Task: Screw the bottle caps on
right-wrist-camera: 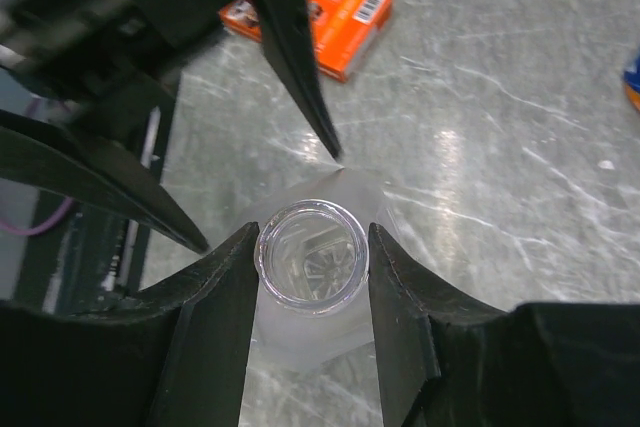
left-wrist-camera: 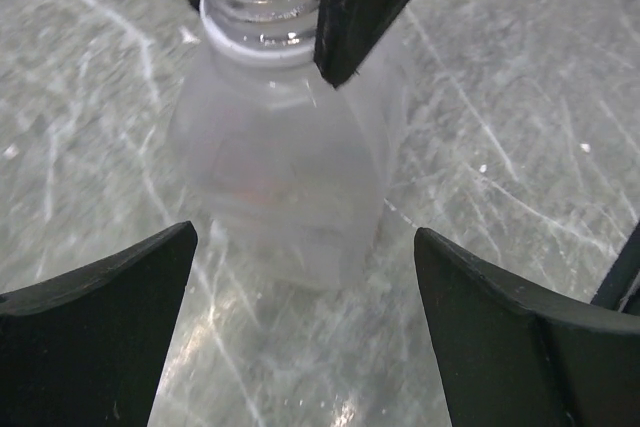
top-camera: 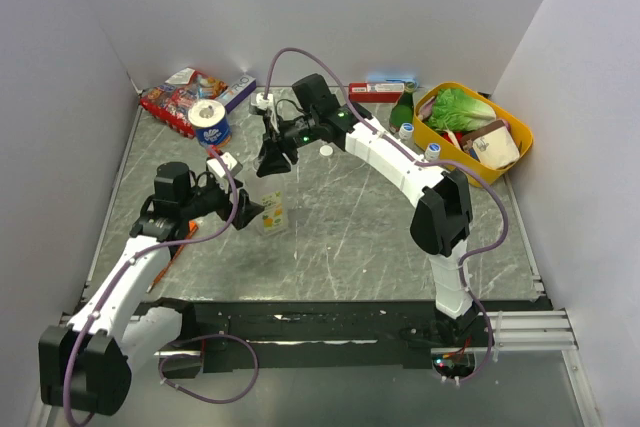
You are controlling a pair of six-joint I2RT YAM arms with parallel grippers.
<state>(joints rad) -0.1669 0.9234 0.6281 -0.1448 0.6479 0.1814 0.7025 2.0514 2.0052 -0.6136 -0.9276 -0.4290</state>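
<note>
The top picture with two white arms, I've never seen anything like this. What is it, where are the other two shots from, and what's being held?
It is a robot: two white jointed arms bolted to a scratched grey table, filmed from above. The close-ups come from cameras on each wrist. The right fingers pinch the open neck of a small clear plastic bottle with a yellow label. The left fingers stand wide open on either side of it. A yellow basket of greens and snack packets sit at the back.
</note>
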